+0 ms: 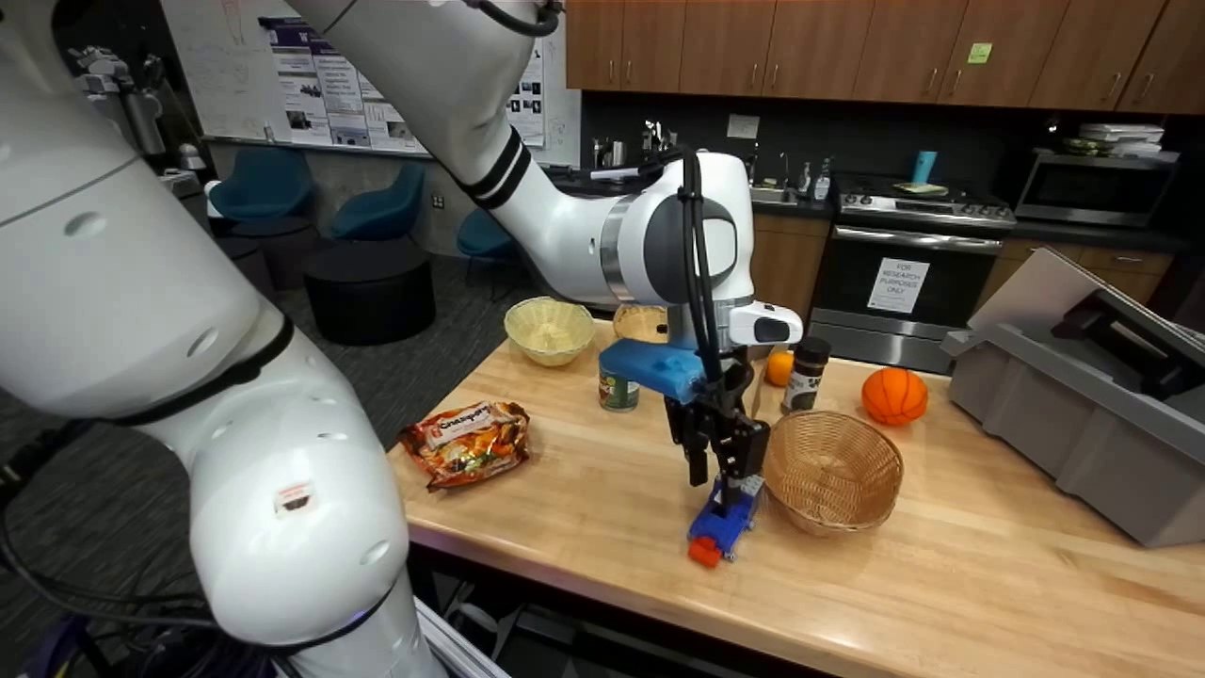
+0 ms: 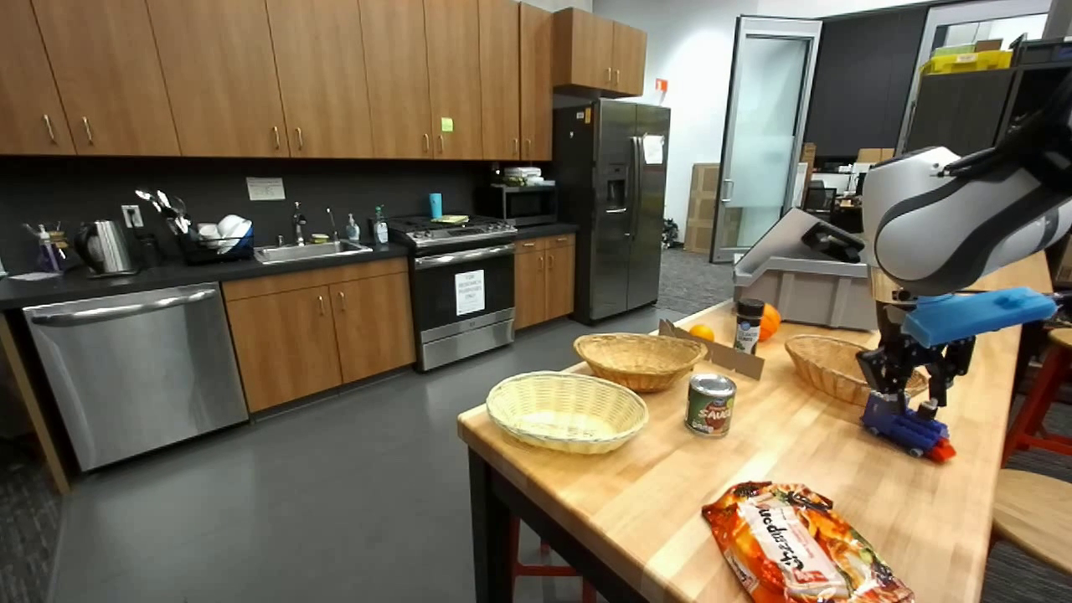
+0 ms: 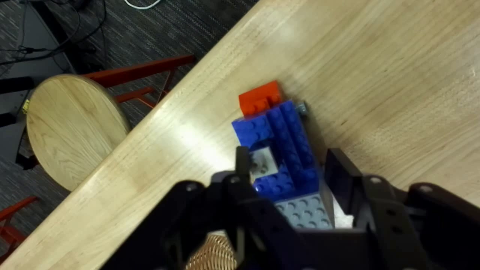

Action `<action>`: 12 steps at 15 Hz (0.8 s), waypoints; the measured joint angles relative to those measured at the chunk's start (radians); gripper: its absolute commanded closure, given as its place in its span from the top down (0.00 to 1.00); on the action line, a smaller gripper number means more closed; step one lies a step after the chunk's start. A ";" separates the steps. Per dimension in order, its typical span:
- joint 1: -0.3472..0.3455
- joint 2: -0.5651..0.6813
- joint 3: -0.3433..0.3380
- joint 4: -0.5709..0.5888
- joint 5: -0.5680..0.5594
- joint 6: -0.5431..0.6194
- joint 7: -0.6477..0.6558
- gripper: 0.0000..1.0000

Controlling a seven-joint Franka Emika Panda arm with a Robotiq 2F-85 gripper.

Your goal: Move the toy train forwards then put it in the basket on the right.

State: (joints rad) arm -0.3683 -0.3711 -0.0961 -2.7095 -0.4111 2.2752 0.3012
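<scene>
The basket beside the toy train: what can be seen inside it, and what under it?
In an exterior view, inside the basket only its woven bottom and walls show. Under it is the wooden table; the part that it covers cannot be seen.

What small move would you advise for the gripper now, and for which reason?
I would probably ease the gripper closed on the toy train before pushing or lifting it. In the wrist view the fingers appear at its two sides, but whether both touch it I cannot tell. It sits on the table beside the basket, so a sure grip should likely come first.
</scene>
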 measured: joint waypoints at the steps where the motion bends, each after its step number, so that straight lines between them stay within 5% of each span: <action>1: 0.000 0.000 0.000 0.006 0.000 -0.001 0.000 0.14; 3: 0.000 0.000 0.000 0.016 0.000 -0.001 0.000 0.00; 12: 0.010 -0.031 0.013 0.038 0.000 -0.029 0.004 0.03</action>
State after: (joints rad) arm -0.3586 -0.4019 -0.0832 -2.6713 -0.4113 2.2460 0.3049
